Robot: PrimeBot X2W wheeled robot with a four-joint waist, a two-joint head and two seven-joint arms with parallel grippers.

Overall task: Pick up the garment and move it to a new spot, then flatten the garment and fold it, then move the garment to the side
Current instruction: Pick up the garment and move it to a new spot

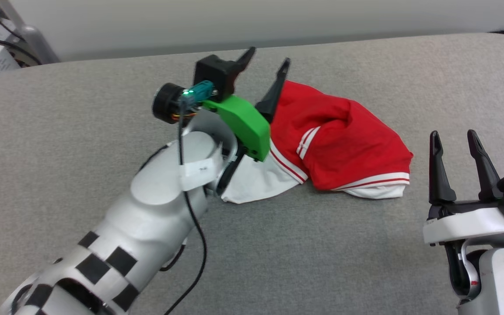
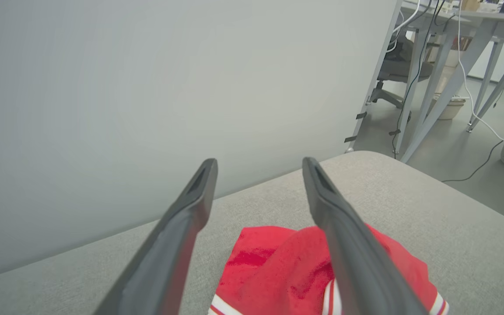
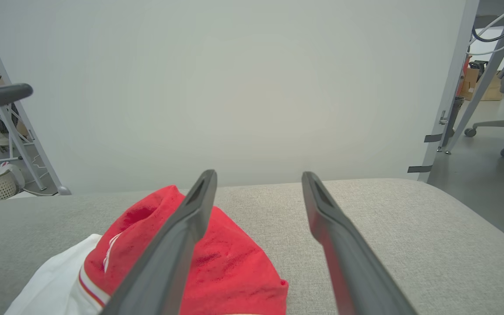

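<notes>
Garment (image 1: 344,144) crumpled in a red-and-white heap on the grey tabletop (image 1: 59,131); left end effector (image 1: 267,57) spread at its left edge, right end effector (image 1: 453,133) spread, standing apart to its right.

Wide-parted left claw (image 2: 258,161) over garment (image 2: 278,271)

Bright, even light all over — nothing harsh, only a thin soft shadow under the garment (image 1: 344,144) just right of the left gripper (image 1: 269,56). The head view is crisp; the desk (image 1: 59,131) weave shows clearly. In its wrist view the right gripper (image 3: 258,174) blurs close to the lens, the wall (image 3: 234,87) beyond it looks washed flat, and posts (image 3: 453,87) at the edges lean.
</notes>
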